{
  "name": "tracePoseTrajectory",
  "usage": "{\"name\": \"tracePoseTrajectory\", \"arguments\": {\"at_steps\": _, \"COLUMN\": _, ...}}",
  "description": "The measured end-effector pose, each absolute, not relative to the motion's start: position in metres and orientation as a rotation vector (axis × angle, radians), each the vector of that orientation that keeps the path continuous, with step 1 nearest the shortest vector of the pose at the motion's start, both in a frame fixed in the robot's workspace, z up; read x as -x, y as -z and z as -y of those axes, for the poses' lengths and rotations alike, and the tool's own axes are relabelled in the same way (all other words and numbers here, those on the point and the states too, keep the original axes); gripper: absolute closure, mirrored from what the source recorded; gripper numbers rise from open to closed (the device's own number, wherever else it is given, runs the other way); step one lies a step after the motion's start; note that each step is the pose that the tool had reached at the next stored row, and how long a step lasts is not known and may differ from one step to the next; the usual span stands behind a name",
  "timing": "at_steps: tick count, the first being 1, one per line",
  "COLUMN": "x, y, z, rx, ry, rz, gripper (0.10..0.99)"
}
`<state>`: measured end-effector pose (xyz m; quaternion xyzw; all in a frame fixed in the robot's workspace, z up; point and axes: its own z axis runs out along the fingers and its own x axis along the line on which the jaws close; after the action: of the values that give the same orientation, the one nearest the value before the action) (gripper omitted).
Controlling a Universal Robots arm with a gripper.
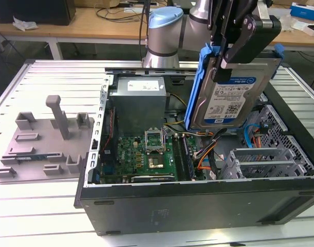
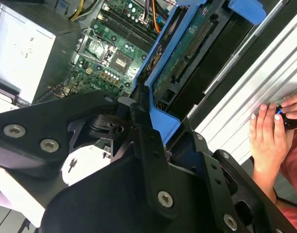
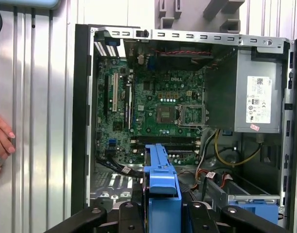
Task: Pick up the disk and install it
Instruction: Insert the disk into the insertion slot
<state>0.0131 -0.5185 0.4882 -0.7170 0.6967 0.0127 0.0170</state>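
The disk (image 1: pixel 233 98), a silver-grey drive with a white-and-blue label in a blue carrier bracket (image 1: pixel 199 87), hangs tilted on edge above the right side of the open computer case (image 1: pixel 198 203). My gripper (image 1: pixel 232 57) is shut on its upper edge. In the second wrist view the disk's green circuit-board side (image 2: pixel 187 53) and blue bracket (image 2: pixel 160 119) run away from the black fingers (image 2: pixel 147 145). In the first wrist view the blue bracket's edge (image 3: pixel 162 177) stands between the gripper's black links, over the case's interior.
Inside the case lie the green motherboard (image 1: pixel 146 154), the grey power supply (image 1: pixel 139 100), loose cables (image 1: pixel 205 154) and a metal drive cage (image 1: pixel 272 157). A grey fixture plate (image 1: pixel 43 144) lies at the exterior view's left. A person's hand (image 2: pixel 270 131) rests on the slatted table beside the case.
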Motion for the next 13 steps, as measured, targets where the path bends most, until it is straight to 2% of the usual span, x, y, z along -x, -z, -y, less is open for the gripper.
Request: {"name": "tracePoseTrajectory", "arguments": {"at_steps": 13, "x": -0.022, "y": -0.482, "z": 0.538, "rx": 2.215, "ry": -0.038, "rz": -2.172, "gripper": 0.718}}
